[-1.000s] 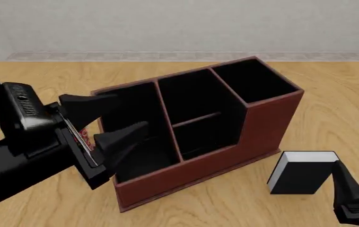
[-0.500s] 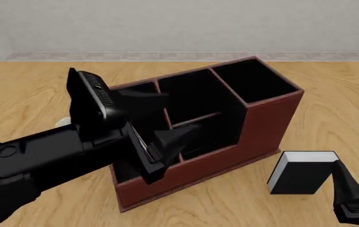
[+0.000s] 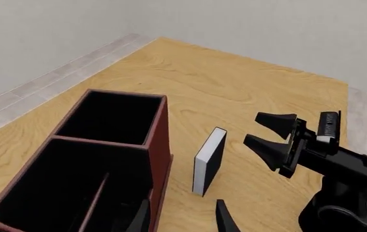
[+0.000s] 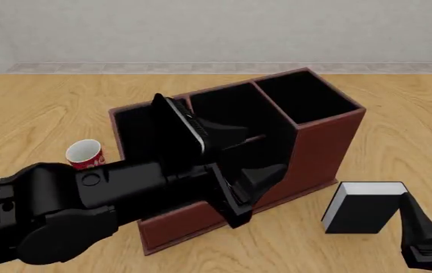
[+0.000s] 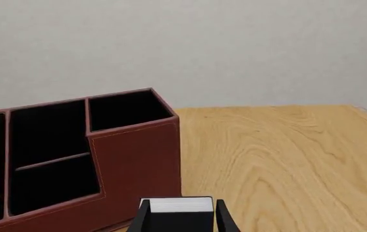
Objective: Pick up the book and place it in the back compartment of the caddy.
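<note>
The desk [image 4: 41,108] carries the caddy [image 4: 318,151], and the left gripper [image 4: 258,153], jaws spread, reaches across its low front. The book [image 4: 363,213] stands upright just right of the caddy, the right gripper [image 5: 180,215] open just short of it, not visibly clamped. A mug [image 4: 86,153] stands left.

— What does the left arm [image 4: 109,199] hide in the front view?
— Much of the caddy [image 4: 318,151]: its 9 o'clock slot, part of the front wall, and much of the middle slot.
— And the right gripper [image 4: 427,242]?
— Cut off at 4 o'clock; only one finger shows beside the book [image 4: 363,207], whose lower part the right wrist view crops.
</note>
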You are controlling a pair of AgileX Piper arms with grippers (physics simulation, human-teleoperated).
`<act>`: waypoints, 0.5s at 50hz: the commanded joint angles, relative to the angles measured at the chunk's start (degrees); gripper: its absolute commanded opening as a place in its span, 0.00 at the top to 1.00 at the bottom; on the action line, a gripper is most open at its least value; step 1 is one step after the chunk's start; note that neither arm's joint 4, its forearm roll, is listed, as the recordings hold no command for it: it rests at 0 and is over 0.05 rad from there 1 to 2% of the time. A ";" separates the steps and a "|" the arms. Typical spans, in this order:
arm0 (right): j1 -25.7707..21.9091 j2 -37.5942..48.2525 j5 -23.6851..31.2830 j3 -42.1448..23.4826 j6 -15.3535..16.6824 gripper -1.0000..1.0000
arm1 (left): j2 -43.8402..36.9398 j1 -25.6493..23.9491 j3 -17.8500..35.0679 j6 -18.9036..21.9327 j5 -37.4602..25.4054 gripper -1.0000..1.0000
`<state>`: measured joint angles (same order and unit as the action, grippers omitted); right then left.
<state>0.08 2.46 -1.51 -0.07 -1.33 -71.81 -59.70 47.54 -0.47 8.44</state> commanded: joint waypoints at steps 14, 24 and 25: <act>0.03 1.38 -1.00 0.03 -0.60 0.00 | -8.87 -0.94 5.50 0.67 -0.64 0.00; -0.03 0.22 -0.18 -0.01 -0.05 0.00 | -11.55 -1.83 5.31 -1.30 1.43 0.00; -0.06 -0.25 0.05 -0.01 0.31 0.00 | -12.03 -2.21 5.72 -1.13 1.00 0.00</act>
<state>0.07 2.80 -1.77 -0.07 -1.43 -80.87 -61.03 52.07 -1.11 9.13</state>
